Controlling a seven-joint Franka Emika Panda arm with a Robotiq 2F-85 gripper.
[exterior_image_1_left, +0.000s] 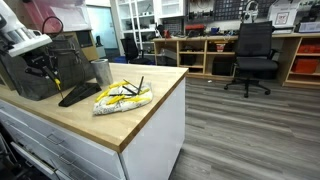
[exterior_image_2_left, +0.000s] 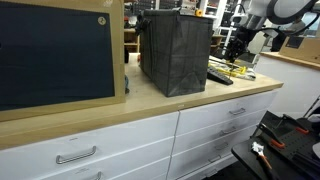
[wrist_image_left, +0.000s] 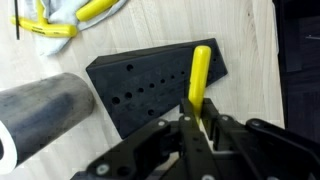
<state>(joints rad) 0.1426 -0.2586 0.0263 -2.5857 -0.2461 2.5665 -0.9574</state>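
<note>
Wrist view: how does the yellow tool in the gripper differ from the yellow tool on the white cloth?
The held yellow tool is clamped in the gripper over the black block. The cloth's yellow tool lies free and slanted on the white cloth. Both have yellow handles.

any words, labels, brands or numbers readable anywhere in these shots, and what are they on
No text can be read in any view.
White box on the far wooden shelf: any label is too small and blurred.
Black perforated block, yellow tool between the fingers, grey metal cylinder, dark grey box: no print shows.
</note>
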